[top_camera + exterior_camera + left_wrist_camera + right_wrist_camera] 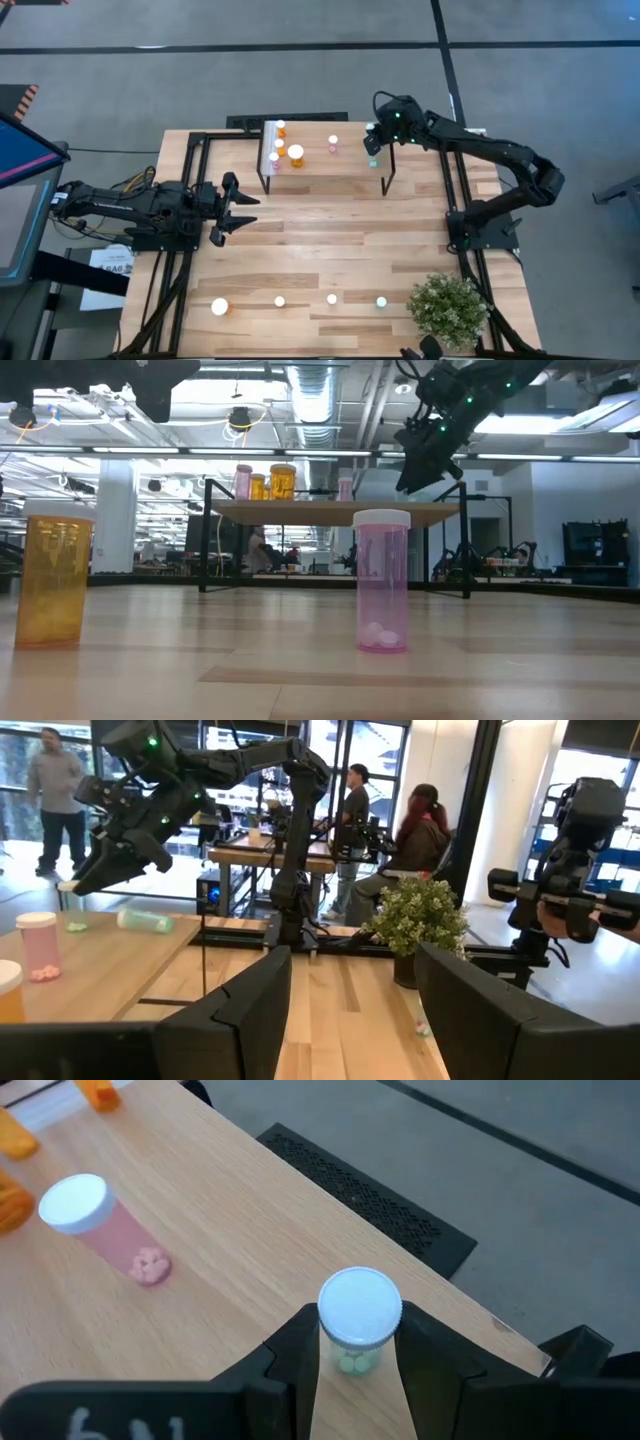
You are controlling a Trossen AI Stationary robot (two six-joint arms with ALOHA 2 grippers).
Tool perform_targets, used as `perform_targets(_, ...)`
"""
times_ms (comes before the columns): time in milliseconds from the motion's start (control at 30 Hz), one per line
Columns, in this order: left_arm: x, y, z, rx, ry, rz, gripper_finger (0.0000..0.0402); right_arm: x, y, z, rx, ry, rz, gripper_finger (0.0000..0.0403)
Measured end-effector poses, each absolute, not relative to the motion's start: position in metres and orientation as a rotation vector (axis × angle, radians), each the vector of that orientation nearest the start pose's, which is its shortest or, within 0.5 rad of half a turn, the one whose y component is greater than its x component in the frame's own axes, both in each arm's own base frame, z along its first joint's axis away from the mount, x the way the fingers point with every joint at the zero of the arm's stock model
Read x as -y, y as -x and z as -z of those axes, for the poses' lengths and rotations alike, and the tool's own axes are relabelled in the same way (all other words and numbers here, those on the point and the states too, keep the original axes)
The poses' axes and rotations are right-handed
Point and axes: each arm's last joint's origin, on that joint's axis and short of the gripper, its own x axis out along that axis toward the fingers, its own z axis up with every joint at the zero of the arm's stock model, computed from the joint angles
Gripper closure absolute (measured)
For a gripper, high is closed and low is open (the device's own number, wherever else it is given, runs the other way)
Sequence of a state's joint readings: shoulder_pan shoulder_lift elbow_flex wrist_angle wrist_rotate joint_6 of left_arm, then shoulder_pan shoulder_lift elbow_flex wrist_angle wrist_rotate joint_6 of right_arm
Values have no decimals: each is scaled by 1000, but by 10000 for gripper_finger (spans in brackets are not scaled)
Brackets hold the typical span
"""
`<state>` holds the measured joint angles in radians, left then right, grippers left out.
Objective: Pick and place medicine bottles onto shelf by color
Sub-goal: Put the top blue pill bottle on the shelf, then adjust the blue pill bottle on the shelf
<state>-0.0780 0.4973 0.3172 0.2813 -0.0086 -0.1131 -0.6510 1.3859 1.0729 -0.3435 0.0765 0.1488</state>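
Observation:
The shelf (330, 172) stands at the table's far side. On its top, orange bottles (296, 153) stand near the left end and a pink bottle (333, 143) stands mid-shelf. A teal bottle (145, 920) lies on its side. My right gripper (358, 1322) hangs over the shelf's right end, shut on another teal bottle (358, 1312) with a white cap. My left gripper (238, 205) waits open above the table's left half, with nothing between its fingers. My right gripper pinches the teal bottle between its two fingers (295, 1350), on opposite sides of the cap and the upper body just below it (340, 1354). The fingers slant down from the table's right. The bottle is upright, cap up; whether its base touches the shelf does not show.
Along the near edge stand a large orange bottle (219, 307), two smaller bottles (280, 300) (332, 299) and a teal one (381, 301). A potted plant (447, 308) fills the near right corner. People stand in the room beyond the table.

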Motion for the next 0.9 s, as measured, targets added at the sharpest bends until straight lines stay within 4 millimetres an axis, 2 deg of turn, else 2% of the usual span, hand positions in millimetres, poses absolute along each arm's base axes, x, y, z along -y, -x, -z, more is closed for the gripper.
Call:
perform_targets(367,10,-136,-254,97,117,72,200,179,-231,-292,-585,-325,746,263)
perform_targets(733,10,-136,-254,97,119,72,200,176,-230,-295,-574,-322,743,198)
perform_targets(900,10,-136,-254,98,118,72,200,176,-230,-295,-574,-322,743,183)
